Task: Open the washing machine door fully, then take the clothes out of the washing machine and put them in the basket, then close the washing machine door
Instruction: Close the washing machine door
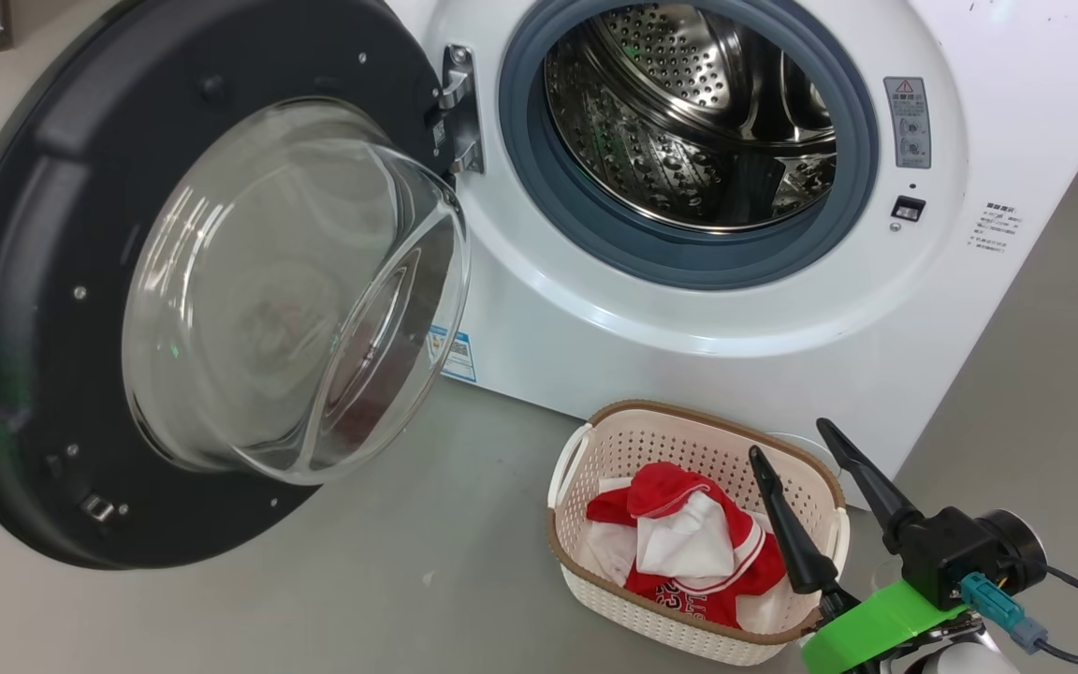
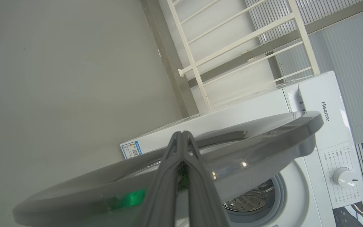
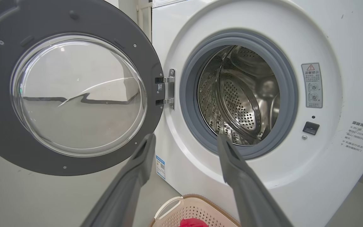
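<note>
Left gripper (image 2: 183, 134): fingers are pressing together with nothing between them, pointing at the outer side of the washing machine door (image 1: 43, 309). Whether they are touching it, I cannot tell.

The door is standing swung wide to the left, its glass window (image 1: 296, 290) bulging toward the camera. The hinge (image 1: 459, 108) is sitting at the left edge of the washing machine (image 1: 689, 318).

The drum (image 1: 689, 122) is showing bare steel, and no garment is lying in the part on view. The clothes (image 1: 689, 543) are lying bunched inside the basket (image 1: 595, 440), which is standing on the floor (image 1: 408, 580) close to the machine front, below the opening.

Right gripper (image 1: 788, 440): fingers are spread wide and holding nothing, hovering above the basket's right side.

Judgement: opening and unloading are looking done, and closing the door is what is remaining.

Room: the floor left of the basket is lying open under the door's swing. The door's lower rim is hanging low, so clearance over the basket's rim needs watching. The right fingers are standing near the closing path.
</note>
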